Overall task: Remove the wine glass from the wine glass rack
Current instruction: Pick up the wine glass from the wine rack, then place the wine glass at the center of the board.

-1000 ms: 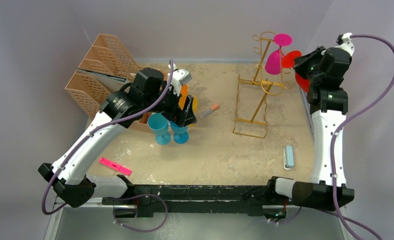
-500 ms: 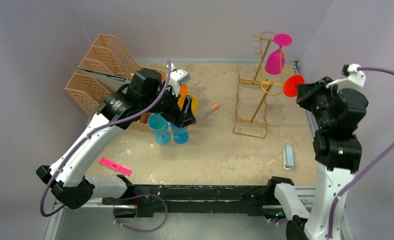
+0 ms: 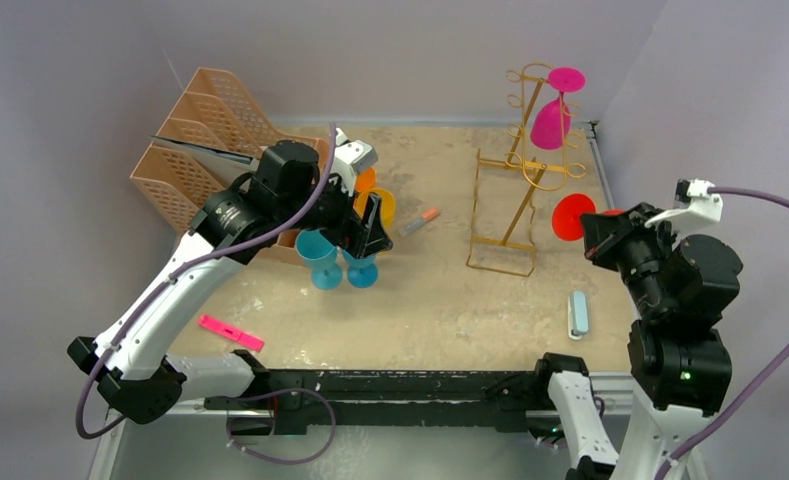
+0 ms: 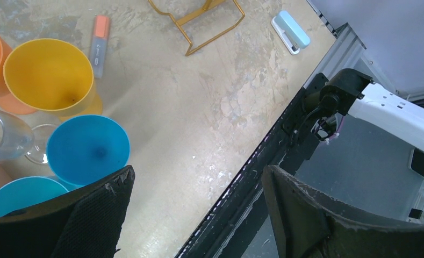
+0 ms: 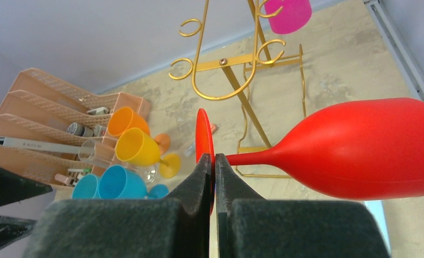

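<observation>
From above, made out only the foot of the red plastic wine glass (image 3: pixel 573 217); lost its bowl behind the right hand (image 3: pixel 598 238). Found that hand pressed together on the foot's disc, holding the glass on its side, apart from the tall gold wire wine glass rack (image 3: pixel 515 180), to its right. Saw a pink wine glass (image 3: pixel 550 122) hanging bowl-down on the rack. Found the left hand (image 3: pixel 370 228) spread wide, gripping nothing, over two blue plastic goblets (image 3: pixel 320 258). Could not identify the small items inside the peach lattice file organiser (image 3: pixel 205 130).
</observation>
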